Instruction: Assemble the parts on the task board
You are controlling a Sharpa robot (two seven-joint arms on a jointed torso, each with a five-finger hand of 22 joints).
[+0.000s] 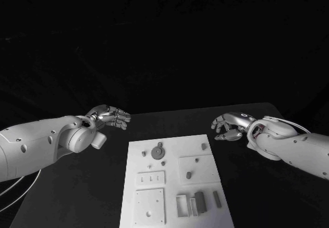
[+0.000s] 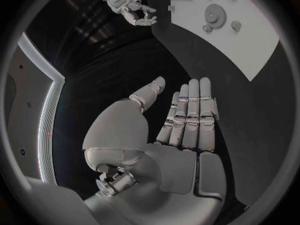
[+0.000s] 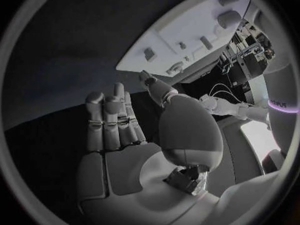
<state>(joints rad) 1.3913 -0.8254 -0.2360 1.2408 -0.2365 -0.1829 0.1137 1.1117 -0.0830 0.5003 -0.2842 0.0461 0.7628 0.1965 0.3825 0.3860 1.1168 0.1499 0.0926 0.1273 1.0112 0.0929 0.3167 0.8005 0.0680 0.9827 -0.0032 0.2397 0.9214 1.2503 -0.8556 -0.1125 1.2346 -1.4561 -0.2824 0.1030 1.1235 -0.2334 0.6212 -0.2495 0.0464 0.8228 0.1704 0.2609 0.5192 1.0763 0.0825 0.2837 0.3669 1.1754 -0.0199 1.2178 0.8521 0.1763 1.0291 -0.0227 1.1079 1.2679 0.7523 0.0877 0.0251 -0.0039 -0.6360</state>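
Observation:
The white task board [image 1: 173, 142] lies in the middle of the black table. A round grey disc part [image 1: 158, 152] sits near its far end, with small grey pegs [image 1: 204, 147] around it. Several grey blocks and bars [image 1: 199, 198] stand at its near right corner. My left hand [image 1: 110, 116] hovers above the table beyond the board's far left corner, holding nothing. In the left wrist view its fingers [image 2: 187, 120] are stretched out flat. My right hand [image 1: 231, 126] hovers off the board's far right corner, also bare. Its fingers [image 3: 111, 122] are extended and close together.
A square plate with holes [image 1: 149, 206] and a small slotted plate [image 1: 150, 178] lie on the board's near left part. Bare black tabletop [image 1: 82, 190] flanks the board on both sides. The left wrist view shows the board [image 2: 250, 40] and the right hand [image 2: 134, 9] beyond it.

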